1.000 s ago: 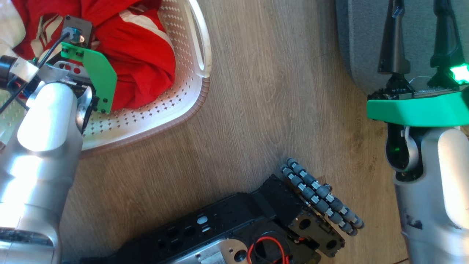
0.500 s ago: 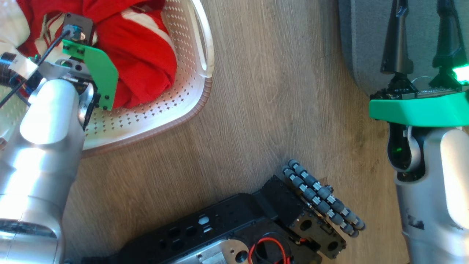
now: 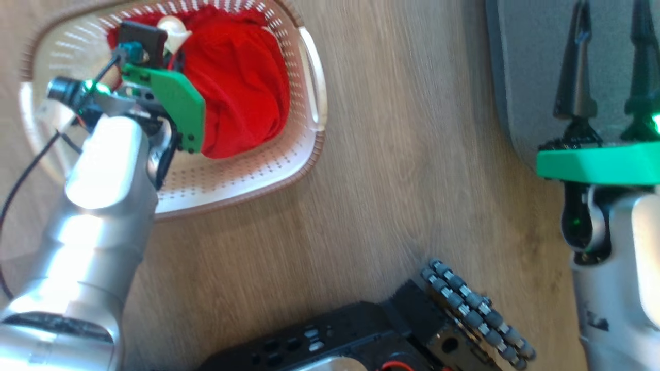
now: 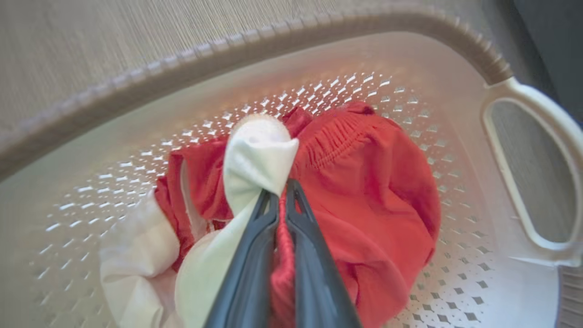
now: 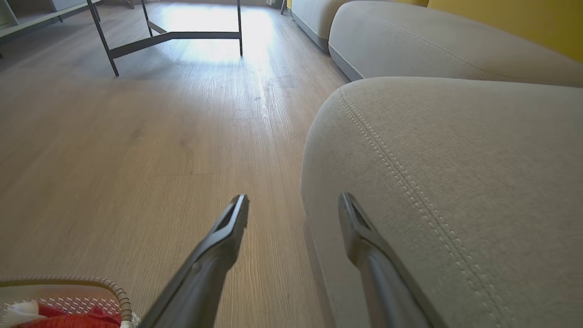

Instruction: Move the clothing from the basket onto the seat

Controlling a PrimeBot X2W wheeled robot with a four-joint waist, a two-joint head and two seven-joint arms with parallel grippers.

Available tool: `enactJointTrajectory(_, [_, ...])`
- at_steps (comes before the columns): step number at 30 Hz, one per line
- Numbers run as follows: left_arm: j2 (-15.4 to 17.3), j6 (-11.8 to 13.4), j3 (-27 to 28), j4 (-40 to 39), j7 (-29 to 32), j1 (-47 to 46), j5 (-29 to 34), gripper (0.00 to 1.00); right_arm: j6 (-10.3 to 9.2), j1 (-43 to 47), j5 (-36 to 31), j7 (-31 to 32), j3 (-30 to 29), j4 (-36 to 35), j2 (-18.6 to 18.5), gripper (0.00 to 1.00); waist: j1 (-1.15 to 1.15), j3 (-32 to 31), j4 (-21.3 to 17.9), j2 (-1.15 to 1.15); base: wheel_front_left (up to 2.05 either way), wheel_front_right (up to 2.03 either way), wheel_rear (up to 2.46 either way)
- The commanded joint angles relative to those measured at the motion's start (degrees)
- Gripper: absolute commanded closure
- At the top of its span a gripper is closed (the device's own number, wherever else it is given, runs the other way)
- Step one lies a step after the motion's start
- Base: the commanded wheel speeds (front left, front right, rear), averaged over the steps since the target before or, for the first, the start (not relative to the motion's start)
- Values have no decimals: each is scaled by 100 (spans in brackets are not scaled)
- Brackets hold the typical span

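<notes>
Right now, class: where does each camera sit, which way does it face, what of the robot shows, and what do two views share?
Head view: on the head, facing down at the floor, basket and seat; left forearm and right gripper show.
Left wrist view: along the left gripper, shut on the red clothing in the basket.
Right wrist view: along the open right gripper, across floor beside the seat.
All three share the basket.

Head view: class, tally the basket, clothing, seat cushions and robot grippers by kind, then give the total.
basket: 1
clothing: 1
seat: 1
grippers: 2, the left gripper and the right gripper
Total: 5
</notes>
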Motion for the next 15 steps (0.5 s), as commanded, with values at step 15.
enactJointTrajectory(15, [14,-60,389,-477,-716,1190,-578,100,40,1026,-68,-27,-143,123,-504,0,0,-1965,821,0,0,0,0])
